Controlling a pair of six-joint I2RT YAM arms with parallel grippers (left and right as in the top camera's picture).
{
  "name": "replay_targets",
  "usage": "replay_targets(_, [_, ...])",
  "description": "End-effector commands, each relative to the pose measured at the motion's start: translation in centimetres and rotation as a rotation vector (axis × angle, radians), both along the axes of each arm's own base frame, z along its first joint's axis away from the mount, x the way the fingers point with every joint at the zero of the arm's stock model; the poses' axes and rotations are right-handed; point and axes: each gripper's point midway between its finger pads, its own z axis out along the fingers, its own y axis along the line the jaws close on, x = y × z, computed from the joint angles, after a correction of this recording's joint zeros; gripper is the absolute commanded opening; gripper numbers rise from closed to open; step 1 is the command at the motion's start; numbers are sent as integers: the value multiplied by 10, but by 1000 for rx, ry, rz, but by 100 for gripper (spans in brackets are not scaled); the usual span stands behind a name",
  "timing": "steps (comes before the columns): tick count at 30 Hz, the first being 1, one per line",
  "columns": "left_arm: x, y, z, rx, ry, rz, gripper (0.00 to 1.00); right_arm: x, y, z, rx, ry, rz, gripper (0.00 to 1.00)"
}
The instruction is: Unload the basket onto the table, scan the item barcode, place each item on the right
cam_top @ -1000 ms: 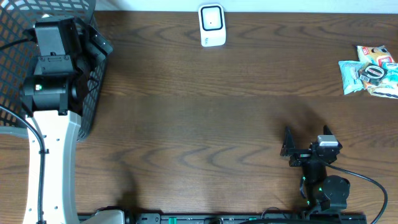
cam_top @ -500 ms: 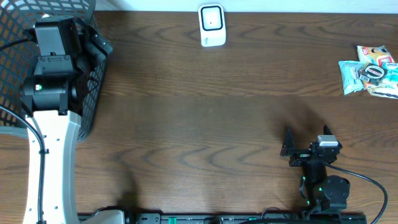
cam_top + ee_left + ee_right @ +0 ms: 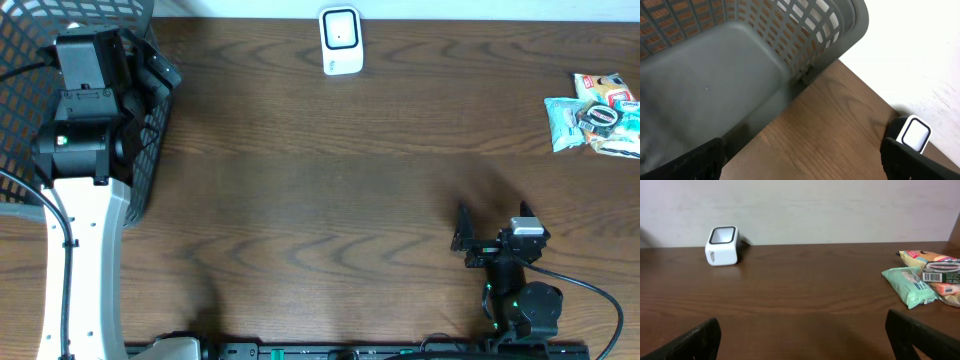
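Observation:
The items are a small pile of packets at the table's right edge: a green pack, an orange one and one whose barcode label faces the right wrist camera. The white scanner stands at the back middle, also visible as the white scanner far left of the packets. My right gripper sits low at the front right, open and empty, well short of the packets. My left gripper hangs at the basket's edge, open and empty.
A grey mesh basket fills the back left corner, its wall close under the left wrist. The left arm's white base runs down the left side. A pale wall lies behind the table.

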Motion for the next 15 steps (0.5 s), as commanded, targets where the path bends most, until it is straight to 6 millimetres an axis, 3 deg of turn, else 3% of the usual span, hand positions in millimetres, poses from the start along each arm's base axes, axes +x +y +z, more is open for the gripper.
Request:
replay_targets(1, [-2, 2, 2, -7, -6, 13, 98, 0, -2, -1, -11, -2, -8, 99])
replay_targets(15, [-3, 2, 1, -7, 1, 14, 98, 0, -2, -1, -11, -2, -8, 99])
